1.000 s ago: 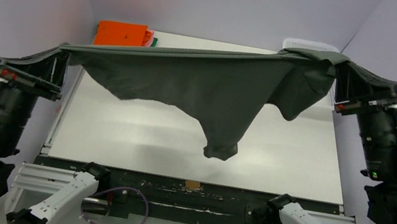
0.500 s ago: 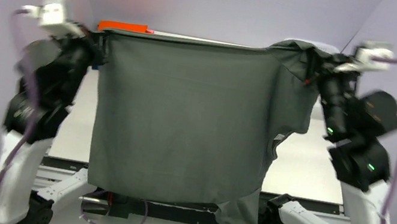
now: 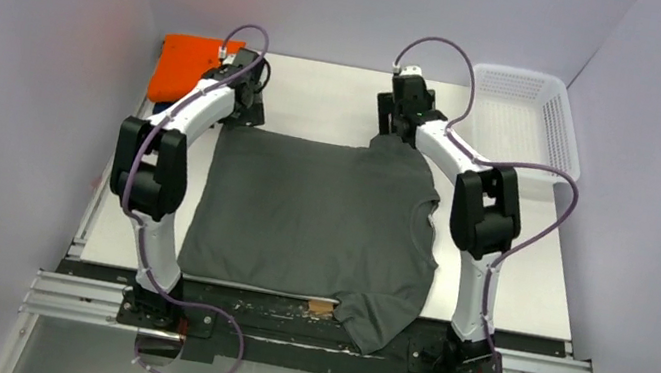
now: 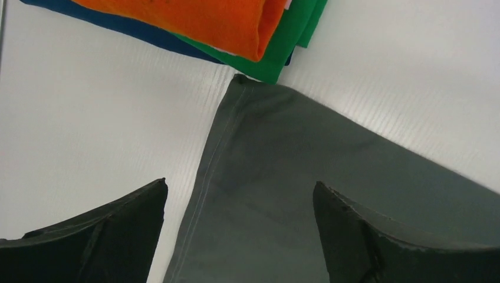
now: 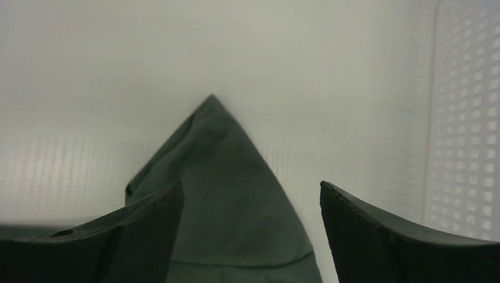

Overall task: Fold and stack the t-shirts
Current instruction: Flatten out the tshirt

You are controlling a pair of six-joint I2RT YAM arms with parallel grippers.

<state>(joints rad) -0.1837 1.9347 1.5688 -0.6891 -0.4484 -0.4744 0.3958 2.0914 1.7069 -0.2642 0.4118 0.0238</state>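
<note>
The dark charcoal-grey t-shirt (image 3: 316, 220) lies spread flat on the white table (image 3: 535, 272), one sleeve hanging over the near edge. My left gripper (image 3: 244, 114) hovers open over its far left corner (image 4: 330, 147), fingers astride the hem with nothing between them (image 4: 239, 183). At the far right corner my right gripper (image 3: 394, 131) is open too (image 5: 251, 184), above a pointed tip of grey cloth (image 5: 224, 177). A folded stack sits at the far left, orange (image 4: 200, 17) on top, green (image 4: 295, 41) and dark blue (image 4: 118, 23) beneath.
A white mesh basket (image 3: 521, 112) stands at the far right corner, its wall showing at the right edge of the right wrist view (image 5: 466, 118). The orange stack (image 3: 186, 66) lies just left of the left gripper. Bare table lies on both sides of the shirt.
The shirt was held up stretched between both grippers; now it lies flat on the table. Both arms have swung down to its far corners and both grippers have opened and let go.
</note>
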